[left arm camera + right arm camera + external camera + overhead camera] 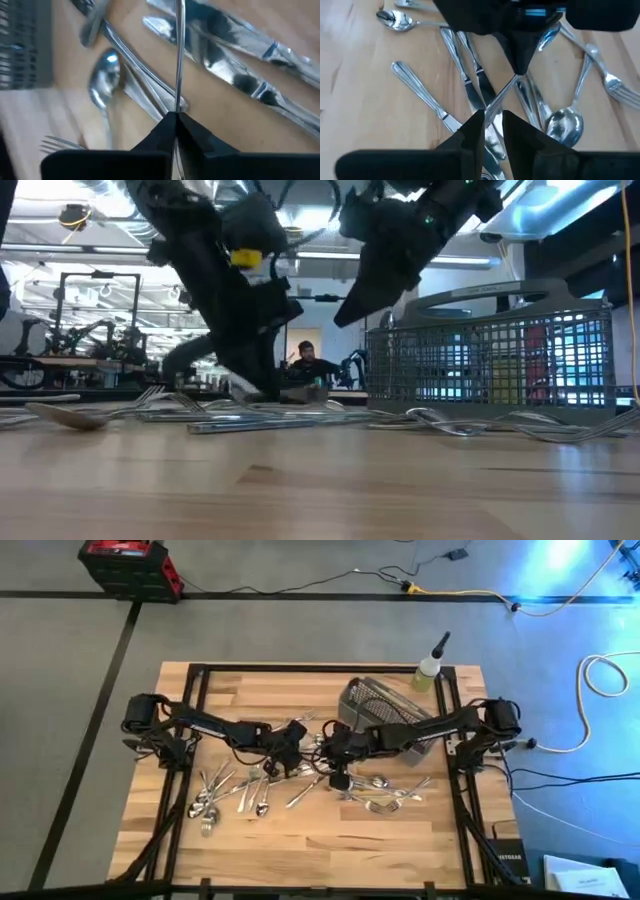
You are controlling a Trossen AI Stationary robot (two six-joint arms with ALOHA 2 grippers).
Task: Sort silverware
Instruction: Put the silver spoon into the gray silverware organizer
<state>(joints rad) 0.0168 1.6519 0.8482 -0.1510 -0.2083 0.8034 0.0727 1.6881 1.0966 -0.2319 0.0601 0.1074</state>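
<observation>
Many pieces of silverware lie flat on the wooden table, forks and spoons at the near left (pixel 215 795) and more at the near right (pixel 385 795). My left gripper (pixel 176 117) is at the table's middle (pixel 298 748), shut on one slim silver piece (pixel 179 60). My right gripper (pixel 493 117) faces it closely (pixel 335 755), slightly open. Its fingers stand on either side of the same piece's other end (pixel 495 102). The gray mesh basket (pixel 385 700) stands behind them. My left gripper pinches one end of the slim piece (pixel 178 107) between its two fingertips. The piece runs straight out from the fingers, seen edge-on, above the knives lying on the table. My right gripper: I cannot tell whether its fingers (pixel 475 125) touch the piece that passes between them.
Several knives (pixel 470 85) and spoons (pixel 565 122) lie right under both grippers. A small bottle (pixel 428 670) stands at the table's far right edge beside the basket (pixel 500 350). Bare wood (pixel 330 850) runs along the near edge.
</observation>
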